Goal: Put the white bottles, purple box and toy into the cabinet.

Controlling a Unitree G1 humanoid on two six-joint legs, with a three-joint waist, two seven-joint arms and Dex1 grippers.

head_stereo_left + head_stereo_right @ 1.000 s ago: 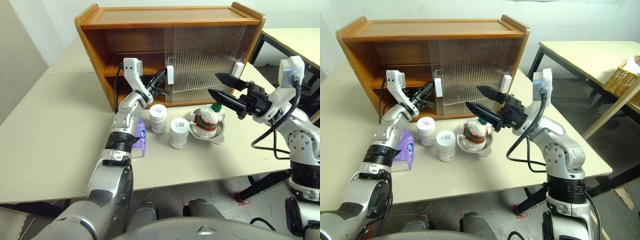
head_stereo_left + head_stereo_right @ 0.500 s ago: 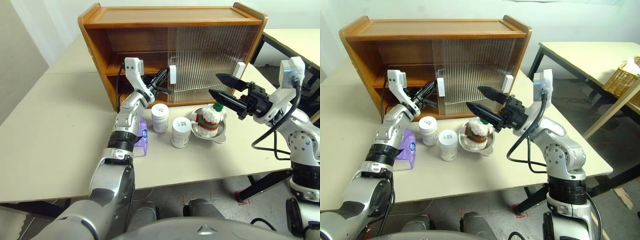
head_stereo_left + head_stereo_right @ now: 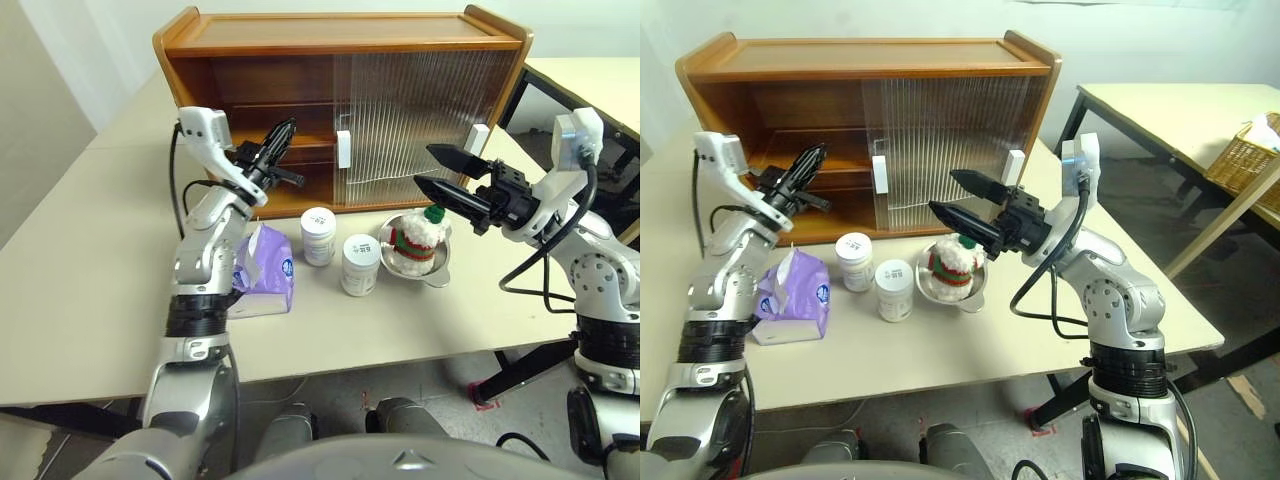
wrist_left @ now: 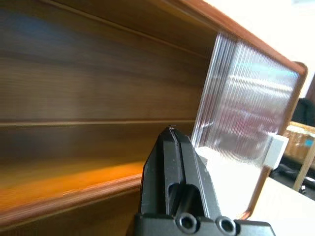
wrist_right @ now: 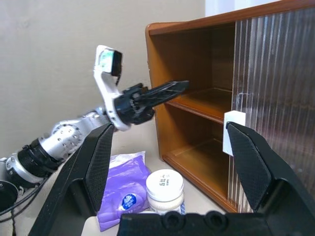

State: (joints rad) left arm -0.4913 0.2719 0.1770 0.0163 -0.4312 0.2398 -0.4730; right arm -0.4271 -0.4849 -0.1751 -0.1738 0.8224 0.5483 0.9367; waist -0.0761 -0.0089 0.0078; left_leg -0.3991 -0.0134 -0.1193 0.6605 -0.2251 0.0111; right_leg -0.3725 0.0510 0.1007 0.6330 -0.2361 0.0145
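Observation:
The cabinet [image 3: 340, 40] stands at the back of the table; both ribbed doors [image 3: 420, 110] cover its right half and the left half is open. My left gripper [image 3: 285, 128] is shut and empty, hovering in front of the open left side at shelf height, pointing at the shelf [image 4: 59, 123]. Below it lies the purple box [image 3: 262, 265]. Two white bottles [image 3: 318, 236] [image 3: 360, 264] stand upright beside it. The toy [image 3: 416, 238] sits in a steel bowl [image 3: 438, 272]. My right gripper [image 3: 422, 166] hangs open just above the toy, holding nothing.
White handles [image 3: 343, 148] [image 3: 477, 139] stick out from the doors. A second table [image 3: 1160, 100] with a wicker basket [image 3: 1250, 150] stands off to the right across a gap. The table's front edge [image 3: 400, 350] runs close before the objects.
My left gripper has drawn back from the door handle, to the left and upward, uncovering the purple box. The right gripper has stayed in place.

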